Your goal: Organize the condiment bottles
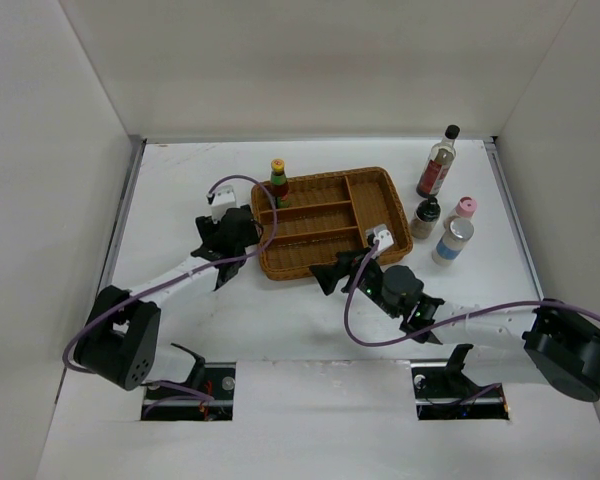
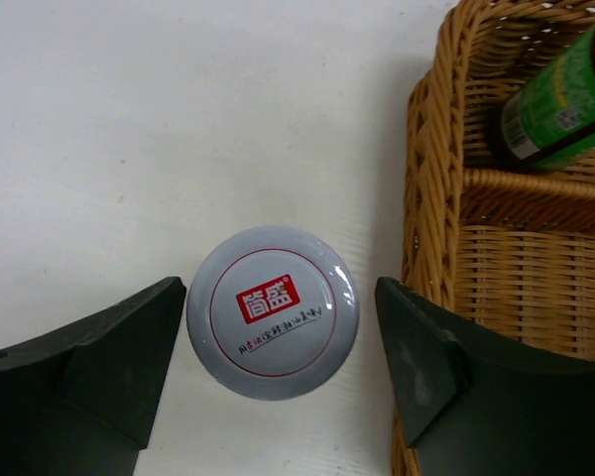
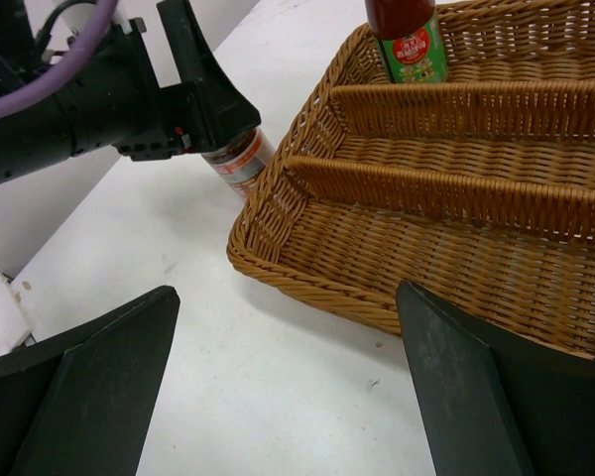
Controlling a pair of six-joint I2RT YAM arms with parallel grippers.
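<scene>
The white-lidded jar [image 2: 272, 312] carries a red rectangle with two white Chinese characters at the centre of its lid, enclosed by a thin red ring. A line of smaller script below the rectangle is too fine to read. The sauce bottle [image 2: 560, 94] bears a green label with small white printed panels and a red emblem, none legible.

sauce bottle [image 3: 409, 48] top cut off, jar [image 3: 240, 159] seemingly half hidden
</scene>
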